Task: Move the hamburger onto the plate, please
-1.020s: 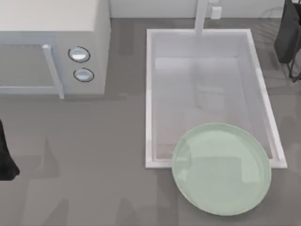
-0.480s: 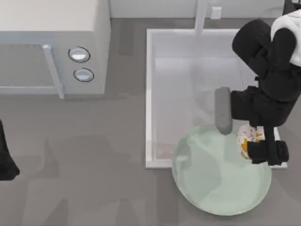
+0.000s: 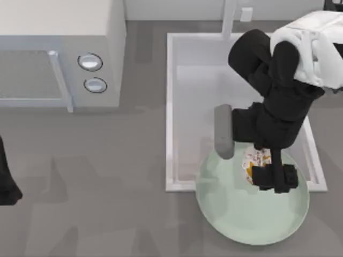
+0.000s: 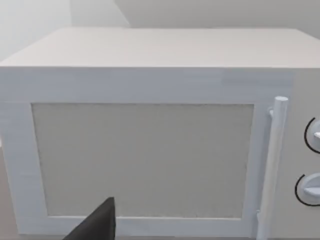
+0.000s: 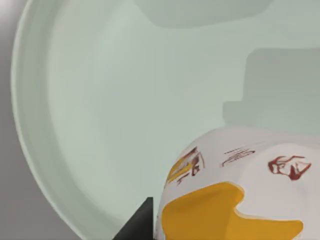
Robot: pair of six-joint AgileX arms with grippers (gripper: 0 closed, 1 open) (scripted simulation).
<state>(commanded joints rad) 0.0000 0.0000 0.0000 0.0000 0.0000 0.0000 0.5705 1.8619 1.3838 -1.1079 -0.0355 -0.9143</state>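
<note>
The hamburger is a small cream-white lump with yellow-orange and brown patches. It hangs over the far part of the pale mint-green plate, with my right gripper shut on it. In the right wrist view the hamburger sits close up above the plate, with a dark finger beside it. Whether the hamburger touches the plate cannot be told. My left gripper is parked at the table's left edge.
The plate overlaps the near right corner of a white rectangular sink basin. A white microwave stands at the back left, with its door and handle in the left wrist view. Bare grey counter lies in front of it.
My right arm has swung in from the right with the hamburger, moving it left and nearer the plate's middle. One second ago the arm was barely in view. The left arm has stayed still.
</note>
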